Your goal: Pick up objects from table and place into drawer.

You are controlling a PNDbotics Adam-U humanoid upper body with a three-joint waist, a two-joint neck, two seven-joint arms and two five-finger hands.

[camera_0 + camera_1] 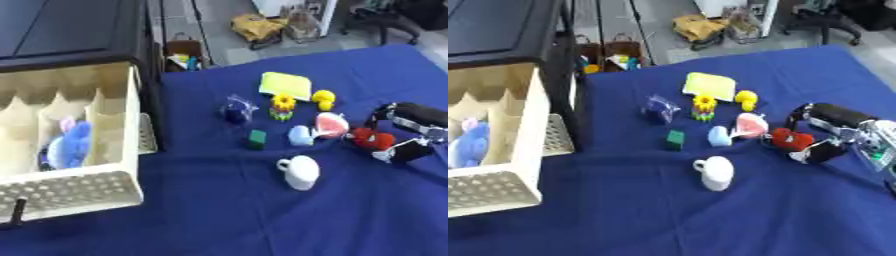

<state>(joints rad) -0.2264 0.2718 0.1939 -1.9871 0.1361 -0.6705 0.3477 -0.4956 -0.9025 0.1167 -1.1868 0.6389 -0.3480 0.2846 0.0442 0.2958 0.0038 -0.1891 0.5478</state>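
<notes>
My right hand [826, 150] comes in from the right edge, and its fingers and thumb are curled round a red object [789, 139] low over the blue table [227, 220]. To its left lie a pink-and-white thing [331, 125], a light blue thing [300, 135], a green cube [256, 139] and a white cup [300, 172]. Farther back are a sunflower toy [282, 106], a yellow duck [324, 99], a yellow pad [286, 85] and a dark blue thing in clear wrap [235, 111]. The cream drawer [79, 192] stands open at the left with a blue plush toy [68, 146] inside. My left hand does not show.
The drawer belongs to a dark cabinet [70, 30] at the upper left. Beyond the table's far edge are bags and boxes on the floor [254, 26] and a chair [824, 20]. Bare blue cloth fills the table's near half.
</notes>
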